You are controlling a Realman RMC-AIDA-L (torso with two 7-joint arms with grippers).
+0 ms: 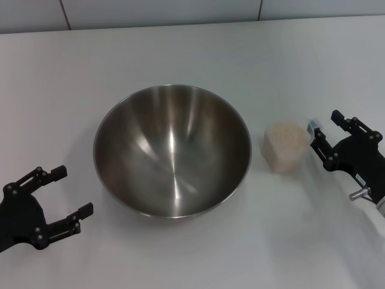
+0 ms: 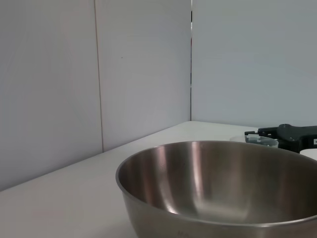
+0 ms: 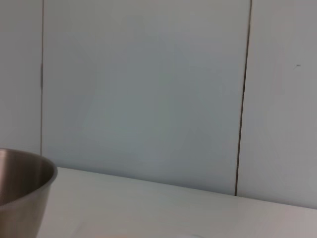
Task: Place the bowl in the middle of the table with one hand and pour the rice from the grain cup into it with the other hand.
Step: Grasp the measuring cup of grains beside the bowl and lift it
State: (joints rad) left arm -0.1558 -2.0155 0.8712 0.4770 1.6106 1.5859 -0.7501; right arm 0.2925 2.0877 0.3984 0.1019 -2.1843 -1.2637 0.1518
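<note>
Head view: the bowl (image 1: 172,150) is sitting mid-table (image 1: 192,54), empty; the rice-filled cup (image 1: 284,147) is standing just right of it. The left gripper (image 1: 63,194) is waiting spread nearby; the right gripper (image 1: 323,132) is hovering spread beside the cup. Left wrist view: the bowl (image 2: 218,188) is filling the foreground. Right wrist view: only the bowl's edge (image 3: 22,193) is showing. The cup is probably light and squashable, so gripping mid-wall seems best.

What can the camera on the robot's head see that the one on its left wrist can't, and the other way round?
Only the head view shows the small clear plastic grain cup's tapered sides with the cream-coloured rice filling it, plus the open black left gripper apart from the bowl.

Only the left wrist view shows the bowl from the side.

Both show the large, empty stainless-steel bowl, the white table and the black right gripper, open beside the cup.
</note>
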